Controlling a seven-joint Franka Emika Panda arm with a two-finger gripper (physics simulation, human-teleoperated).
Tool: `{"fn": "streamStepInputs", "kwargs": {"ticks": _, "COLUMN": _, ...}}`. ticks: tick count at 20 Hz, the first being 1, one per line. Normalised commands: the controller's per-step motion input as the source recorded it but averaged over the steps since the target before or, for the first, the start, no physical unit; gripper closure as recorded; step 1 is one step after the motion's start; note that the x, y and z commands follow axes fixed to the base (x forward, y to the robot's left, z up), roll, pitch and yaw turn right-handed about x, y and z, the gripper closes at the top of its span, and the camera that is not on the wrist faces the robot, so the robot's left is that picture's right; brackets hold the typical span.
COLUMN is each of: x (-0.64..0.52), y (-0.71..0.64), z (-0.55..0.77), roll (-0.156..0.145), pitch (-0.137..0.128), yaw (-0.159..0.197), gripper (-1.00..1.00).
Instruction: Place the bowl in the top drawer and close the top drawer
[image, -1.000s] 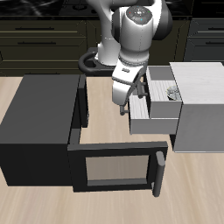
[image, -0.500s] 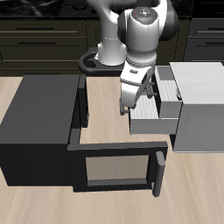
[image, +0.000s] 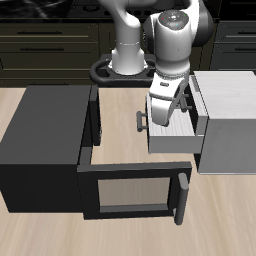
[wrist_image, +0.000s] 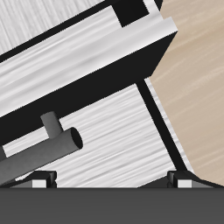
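exterior view: arm over the open lower drawer, in front of the top drawer (image: 172, 136), which sticks out from the light grey cabinet (image: 228, 120) toward the black box (image: 45, 140)
drawer state: partly pulled out, black front face with grey bar handle (image: 142, 122) facing the black box
end effector (image: 164, 112): hanging in front of the top drawer, above the open lower drawer, fingers hidden by the arm body here; cannot tell from this view whether spread or pressed together
bowl: not visible, drawer interior is mostly hidden by the cabinet
black box: door (image: 132, 192) swung open sideways toward the tabletop's front edge, long handle (image: 184, 198) at its end
tabletop (image: 120, 105): light wood, bare strip between black box and cabinet
background: round dark stand (image: 105, 69) behind the arm base
wrist view: black drawer front (wrist_image: 96, 140) crosses the frame, white brushed surfaces on both sides of it
handle (wrist_image: 39, 153): grey bar on a short post, close to the camera
end effector in wrist view: two fingertip stubs (wrist_image: 181, 180) visible, set wide apart, nothing between them
tabletop in wrist view (wrist_image: 197, 79): wood surface beside the drawer front
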Motion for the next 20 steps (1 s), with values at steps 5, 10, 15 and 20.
{"fn": "streamStepInputs", "kwargs": {"ticks": 5, "x": 0.05, "y": 0.24, "z": 0.00, "roll": 0.030, "pitch": -0.002, "yaw": -0.003, "gripper": -1.00}}
{"fn": "streamStepInputs", "kwargs": {"ticks": 10, "x": 0.04, "y": 0.32, "z": 0.04, "roll": 0.035, "pitch": -0.021, "yaw": -0.027, "gripper": -1.00}}
{"fn": "streamStepInputs", "kwargs": {"ticks": 15, "x": -0.06, "y": 0.29, "z": 0.02, "roll": 0.041, "pitch": -0.021, "yaw": -0.014, "gripper": -1.00}}
{"fn": "streamStepInputs", "kwargs": {"ticks": 20, "x": -0.11, "y": 0.07, "z": -0.03, "roll": 0.019, "pitch": 0.007, "yaw": 0.005, "gripper": -1.00}}
